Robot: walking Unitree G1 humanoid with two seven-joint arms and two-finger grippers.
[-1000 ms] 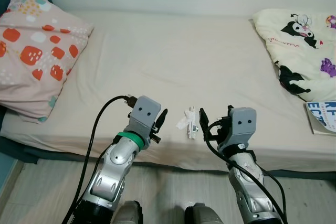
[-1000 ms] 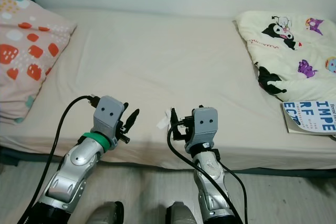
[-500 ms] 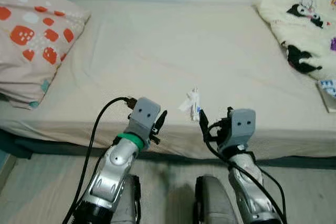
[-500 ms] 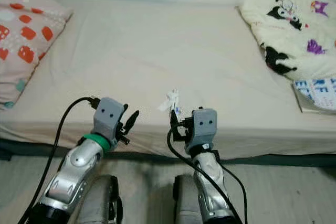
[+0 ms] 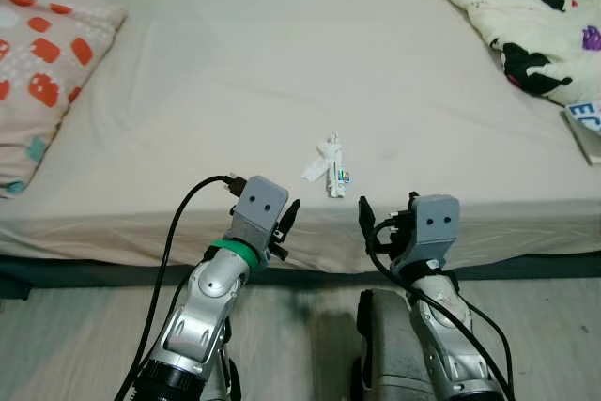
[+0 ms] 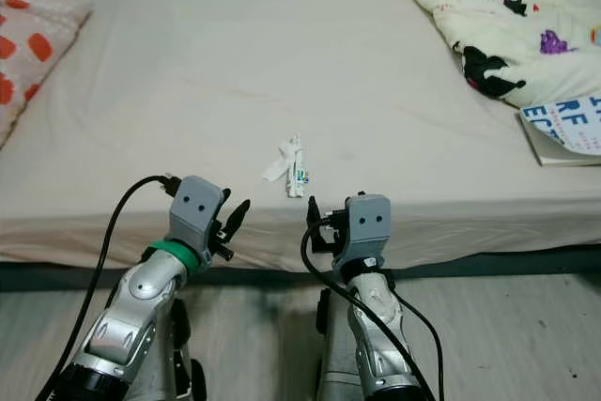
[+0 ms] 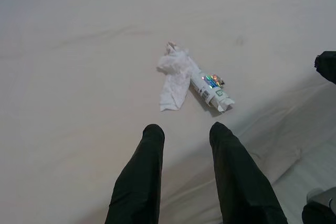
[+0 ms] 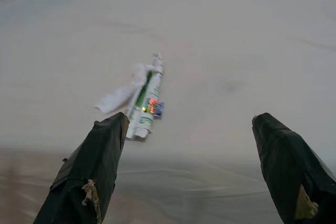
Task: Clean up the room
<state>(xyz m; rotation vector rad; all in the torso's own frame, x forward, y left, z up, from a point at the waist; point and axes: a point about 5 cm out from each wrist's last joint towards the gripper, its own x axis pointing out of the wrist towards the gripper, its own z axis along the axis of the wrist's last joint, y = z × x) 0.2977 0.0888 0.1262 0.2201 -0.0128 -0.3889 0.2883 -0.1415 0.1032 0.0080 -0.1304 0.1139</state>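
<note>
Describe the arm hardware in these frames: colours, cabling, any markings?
Both arms are silver metal with grey box-shaped wrist housings bearing two dark dots. The left pincer and right pincer each have two long black fingers. The left arm has a green ring behind its housing and a looping black cable; black cables also run down the right arm.

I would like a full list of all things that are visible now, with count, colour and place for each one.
Bed: one, beige sheet, across the view ahead.
Wrapper: one, white with green print, near the bed's front edge.
Tissue: one, white, crumpled, touching the wrapper.
Pillow: one, pink with red patches, bed's left end.
Blanket: one, cream with cartoon figures, bed's right end.
Book: one, white with blue letters, beside the blanket.
Floor: grey, below the bed.
Left gripper: black fingers, open, before the bed edge.
Right gripper: black fingers, open, before the bed edge.
</note>
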